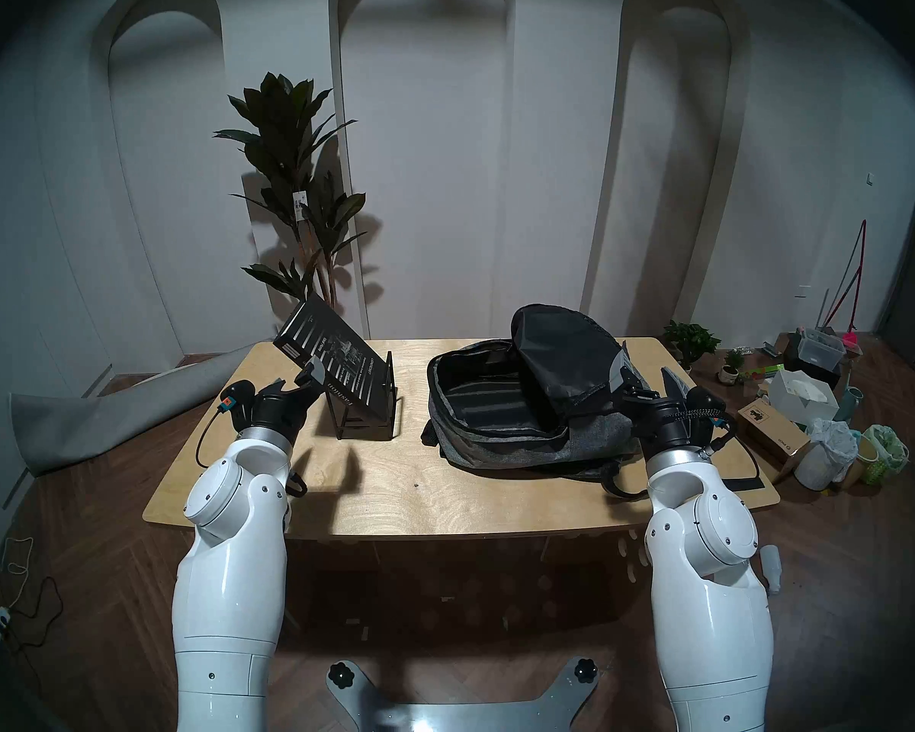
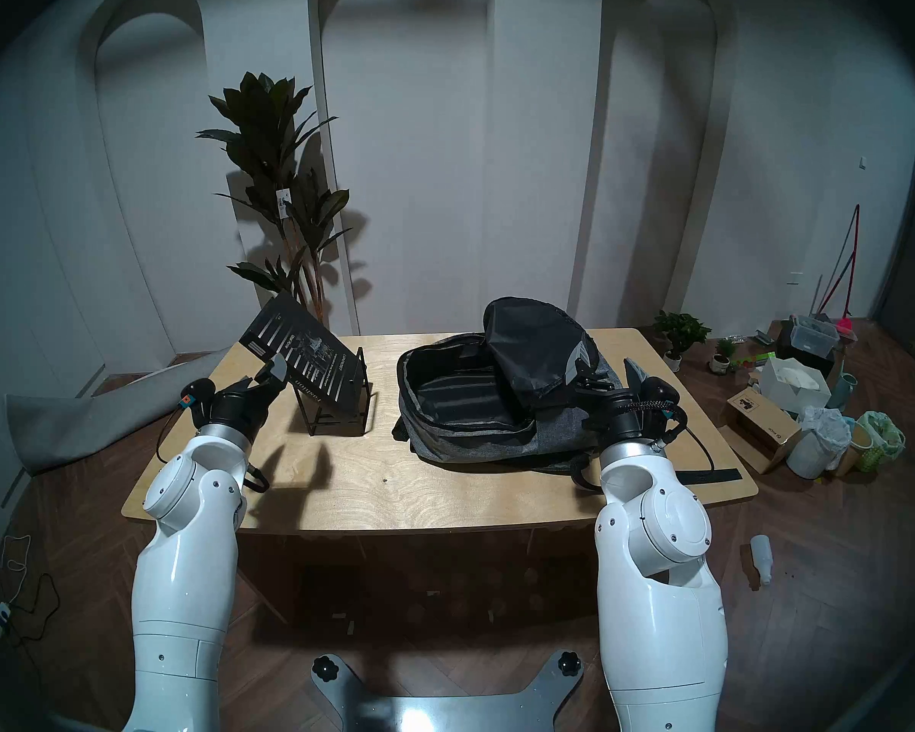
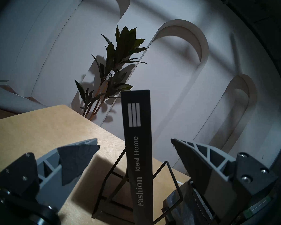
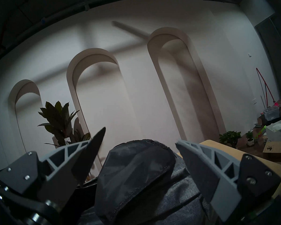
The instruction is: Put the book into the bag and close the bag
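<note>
**Head view: book in stand, bag empty**

Left gripper (image 1: pixel 307 379) gapes at the book (image 1: pixel 334 361) leaning in the wire stand (image 1: pixel 371 414). The unzipped bag (image 1: pixel 524 398) shows bare black lining. Right gripper (image 1: pixel 648 379) spread wide beside its flap.

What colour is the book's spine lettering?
White on the black spine of the book; clearest in the left wrist view.
</note>
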